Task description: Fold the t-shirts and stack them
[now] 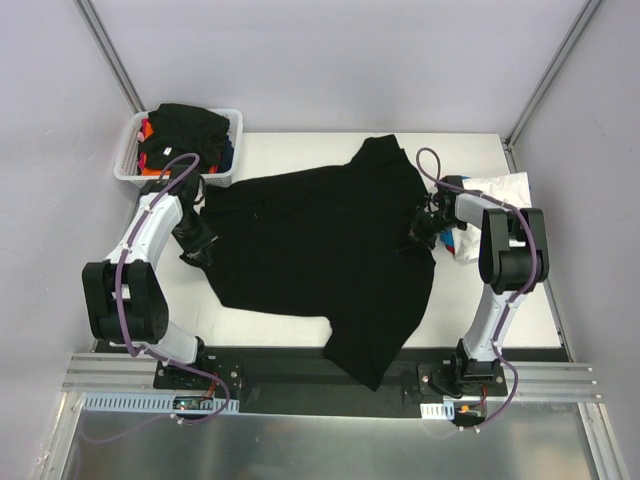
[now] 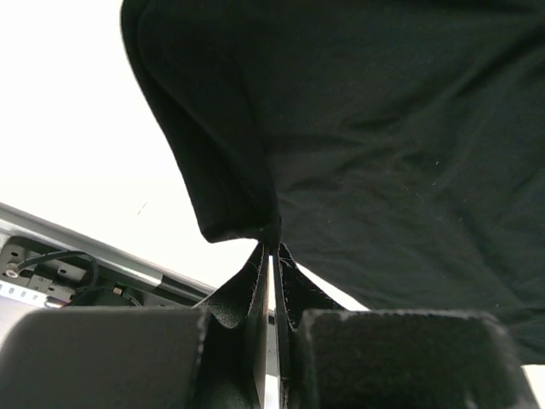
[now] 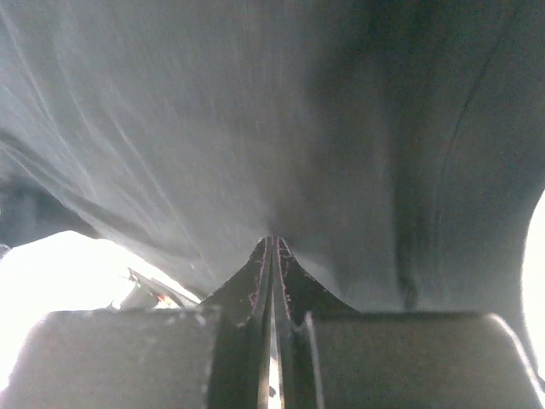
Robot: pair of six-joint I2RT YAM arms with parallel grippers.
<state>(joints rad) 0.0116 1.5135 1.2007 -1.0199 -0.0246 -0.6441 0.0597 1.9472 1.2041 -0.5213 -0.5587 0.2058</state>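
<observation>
My left claw (image 2: 271, 240) is pinched shut on the left edge of the black t-shirt (image 1: 320, 250), and my right claw (image 3: 272, 243) is clamped on its right edge. The shirt lies spread across the tabletop (image 1: 290, 150), one end past the near edge. Apparently a white t-shirt (image 1: 500, 186) lies bunched beside my right claw.

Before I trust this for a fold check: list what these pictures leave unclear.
- Top view: a black garment covers the basket, so the shirts beneath cannot be counted.
- Top view: the right arm hides part of the white t-shirt.
- Right wrist view: the black t-shirt fills most of the frame, hiding much of the table.
</observation>
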